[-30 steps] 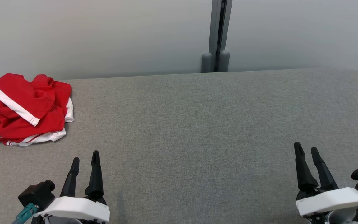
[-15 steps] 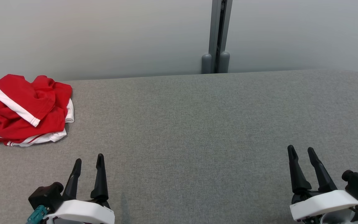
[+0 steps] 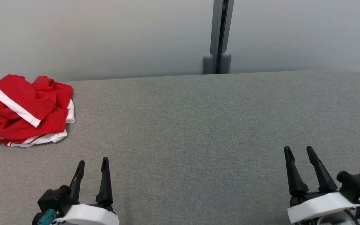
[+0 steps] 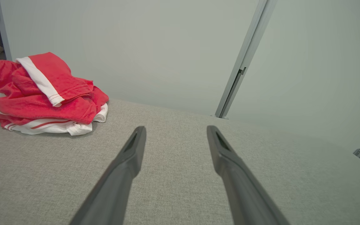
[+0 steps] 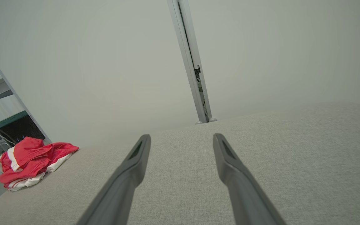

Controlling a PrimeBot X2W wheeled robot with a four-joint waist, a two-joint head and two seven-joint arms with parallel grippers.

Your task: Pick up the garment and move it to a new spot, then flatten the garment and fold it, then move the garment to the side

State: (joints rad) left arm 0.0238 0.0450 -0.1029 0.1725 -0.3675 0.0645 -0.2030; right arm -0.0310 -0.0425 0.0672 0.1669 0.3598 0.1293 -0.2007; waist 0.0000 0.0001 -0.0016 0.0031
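after drifting slightly inward, keeps left gripper [image 3: 93, 161] and right gripper [image 3: 298, 147] spread wide and empty, well apart from the crumpled red garment [image 3: 27, 109], leaving pickup unstarted.

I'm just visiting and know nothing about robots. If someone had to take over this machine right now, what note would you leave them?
Left gripper: jaws open, empty, at the near left of the grey table.
Right gripper: jaws open, empty, at the near right.
Garment: red with white trim, a rumpled heap at the table's far left corner, apart from both grippers.
Done: apparently nothing, judging by the heap.
Left: pick it up, move it to a new spot, flatten it, fold it, set it aside.
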